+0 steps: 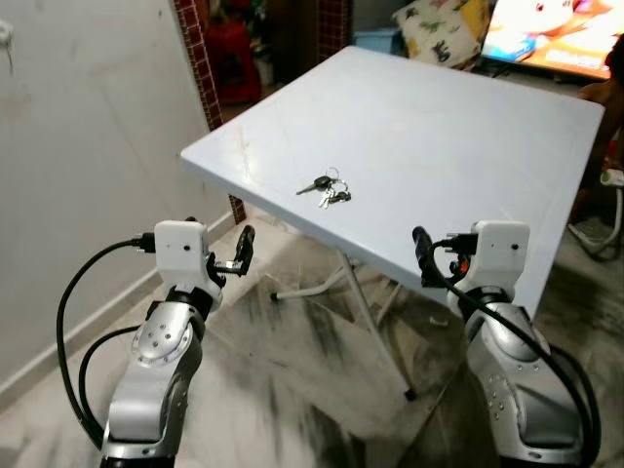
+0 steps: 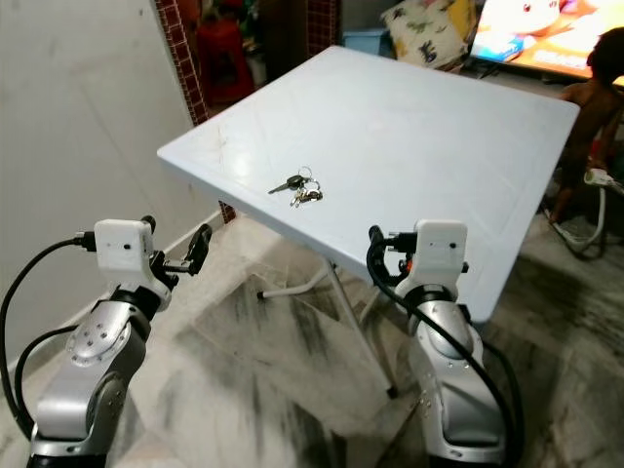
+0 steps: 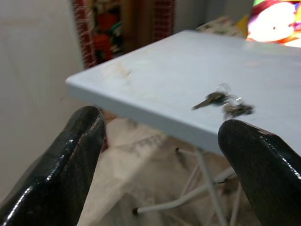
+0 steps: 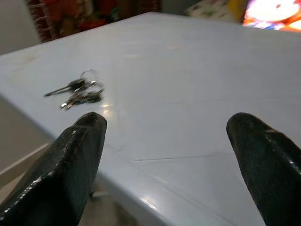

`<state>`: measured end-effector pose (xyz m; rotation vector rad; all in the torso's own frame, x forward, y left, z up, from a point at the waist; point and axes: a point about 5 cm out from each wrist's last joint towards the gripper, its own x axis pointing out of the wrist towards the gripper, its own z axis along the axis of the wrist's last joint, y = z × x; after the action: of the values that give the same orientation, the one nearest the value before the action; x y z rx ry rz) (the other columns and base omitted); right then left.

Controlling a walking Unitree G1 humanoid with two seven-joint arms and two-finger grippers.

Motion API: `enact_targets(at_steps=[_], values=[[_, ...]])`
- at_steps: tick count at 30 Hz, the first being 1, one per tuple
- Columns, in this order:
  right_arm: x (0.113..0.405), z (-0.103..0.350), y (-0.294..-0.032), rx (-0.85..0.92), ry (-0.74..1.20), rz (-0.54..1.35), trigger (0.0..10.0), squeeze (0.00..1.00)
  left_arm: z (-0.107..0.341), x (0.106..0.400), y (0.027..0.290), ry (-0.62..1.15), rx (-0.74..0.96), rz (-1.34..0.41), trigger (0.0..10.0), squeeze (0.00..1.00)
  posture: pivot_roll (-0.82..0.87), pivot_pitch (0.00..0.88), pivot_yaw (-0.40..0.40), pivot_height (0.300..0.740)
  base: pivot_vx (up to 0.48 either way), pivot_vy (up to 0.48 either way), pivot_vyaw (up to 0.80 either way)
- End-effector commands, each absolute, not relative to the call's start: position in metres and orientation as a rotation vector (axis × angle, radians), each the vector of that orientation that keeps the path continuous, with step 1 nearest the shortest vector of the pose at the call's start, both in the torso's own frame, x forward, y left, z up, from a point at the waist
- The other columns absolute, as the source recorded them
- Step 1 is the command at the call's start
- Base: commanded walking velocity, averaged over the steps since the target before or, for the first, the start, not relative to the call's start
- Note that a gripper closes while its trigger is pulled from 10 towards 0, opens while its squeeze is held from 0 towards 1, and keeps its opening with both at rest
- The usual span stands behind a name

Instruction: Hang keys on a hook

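Both grippers empty, keys untouched on the table.

The right gripper [image 1: 421, 255] hangs spread at the table's near edge, and the left gripper [image 1: 241, 252] is likewise spread just short of the table's near left edge. The keys [image 1: 327, 189] lie flat on the table [image 1: 468, 127], at about 11 o'clock from the right gripper and 1 o'clock from the left. By this showing the task is barely begun: grasping, carrying and hanging all remain, and a possible hook [image 1: 6, 39] shows on the wall at far left.

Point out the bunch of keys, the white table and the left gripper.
bunch of keys [image 1: 327, 189], left eye view, middle of the bunch.
white table [image 1: 439, 117], left eye view, bare top.
left gripper [image 3: 160, 155], left wrist view, midway between open fingers.
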<state>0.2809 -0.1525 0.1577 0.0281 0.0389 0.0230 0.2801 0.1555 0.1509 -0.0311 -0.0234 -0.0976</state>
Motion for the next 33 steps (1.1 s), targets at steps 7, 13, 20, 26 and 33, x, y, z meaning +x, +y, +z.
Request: enact_targets(at_steps=[7,13,20,26,33], values=[[0.28,0.161,-0.148,0.057,0.024,0.058,10.0,0.0,0.151,0.282,0.158,-0.029,-0.048,-0.083,10.0,0.0,-0.05,0.046,0.038,0.74,0.0,-0.069,0.0],[0.281,0.162,-0.144,0.043,0.014,0.067,10.0,0.0,0.152,0.282,0.16,-0.031,-0.053,-0.076,10.0,0.0,-0.04,0.042,0.038,0.74,0.0,0.0,0.0],[0.281,0.164,-0.141,0.005,-0.008,0.078,10.0,0.0,0.152,0.282,0.161,-0.035,-0.057,-0.069,10.0,0.0,-0.04,0.041,0.043,0.74,0.0,0.0,0.0],[0.282,0.167,-0.137,0.013,-0.032,0.091,10.0,0.0,0.156,0.284,0.168,-0.052,-0.072,-0.041,10.0,0.0,-0.04,0.04,0.044,0.74,0.0,0.0,0.0],[0.279,0.167,-0.129,0.003,-0.011,0.161,10.0,0.0,0.154,0.284,0.175,-0.054,-0.084,-0.002,10.0,0.0,-0.04,0.043,0.043,0.74,0.0,0.0,0.0]])
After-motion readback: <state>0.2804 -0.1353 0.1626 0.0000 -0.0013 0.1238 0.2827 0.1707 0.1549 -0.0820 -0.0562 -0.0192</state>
